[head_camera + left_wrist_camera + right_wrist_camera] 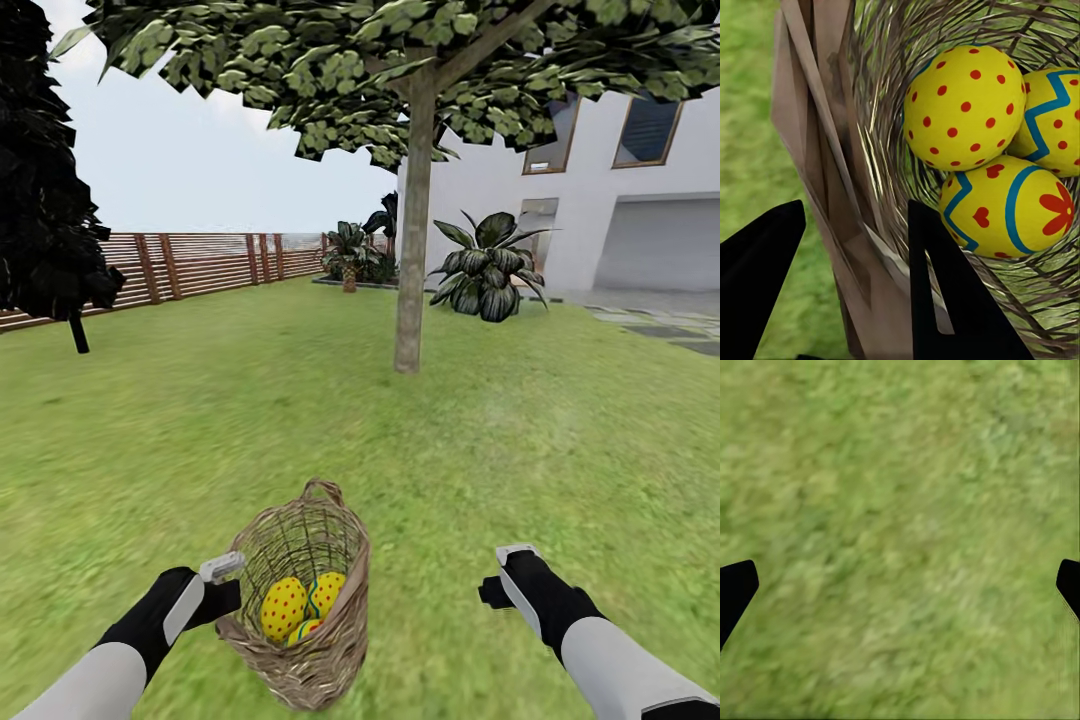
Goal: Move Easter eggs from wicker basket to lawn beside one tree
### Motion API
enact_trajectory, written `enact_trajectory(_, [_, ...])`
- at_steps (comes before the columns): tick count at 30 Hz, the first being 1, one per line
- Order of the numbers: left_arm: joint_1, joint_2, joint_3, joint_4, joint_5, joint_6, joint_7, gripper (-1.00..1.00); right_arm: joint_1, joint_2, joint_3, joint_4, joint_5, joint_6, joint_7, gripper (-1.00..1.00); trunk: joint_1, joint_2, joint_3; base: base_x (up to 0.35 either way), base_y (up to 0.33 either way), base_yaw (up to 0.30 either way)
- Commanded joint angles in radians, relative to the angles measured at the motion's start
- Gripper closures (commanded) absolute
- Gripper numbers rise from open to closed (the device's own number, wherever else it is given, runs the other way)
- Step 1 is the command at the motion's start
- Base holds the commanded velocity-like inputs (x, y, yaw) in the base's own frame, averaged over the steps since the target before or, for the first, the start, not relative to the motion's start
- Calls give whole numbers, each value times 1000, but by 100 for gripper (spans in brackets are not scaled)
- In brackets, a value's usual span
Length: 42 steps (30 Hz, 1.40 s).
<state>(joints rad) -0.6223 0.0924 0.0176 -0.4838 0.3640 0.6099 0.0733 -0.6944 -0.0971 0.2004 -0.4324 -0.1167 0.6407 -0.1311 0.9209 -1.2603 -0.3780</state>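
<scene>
The wicker basket (325, 655) hangs low in the head view above the lawn (180, 420), leaning a little. Inside lie three Easter eggs: a red-dotted one (283, 608), a zigzag one (326, 592) and a third (305, 630) below them. The left wrist view shows the dotted egg (964, 105), the zigzag egg (1054, 120) and one with red marks (1009, 206). My left gripper (232, 595) (855, 206) straddles the basket's left wall (840, 150), one finger inside and one outside, closed on it. My right gripper (500, 585) (900, 585) hangs open over grass to the basket's right. The tree (410, 250) stands ahead.
A brown slatted fence (200, 262) runs along the far left, with a dark cypress (45, 200) before it. Short palms (488, 265) and the white house (600, 200) stand behind the tree. Grey paving (670, 330) lies at the far right.
</scene>
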Motion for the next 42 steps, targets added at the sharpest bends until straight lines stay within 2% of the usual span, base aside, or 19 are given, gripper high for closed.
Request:
enact_trajectory(1, [-1,0,2,-3,16,5,8,100,-1,-1,8,-2,-11,5,-7,-100,1,-1,-1,329,-75,0])
enact_trajectory(42, [-1,0,2,-3,16,5,8,100,-1,-5,7,-2,-11,5,-6,-100,1,-1,-1,330,-75,0])
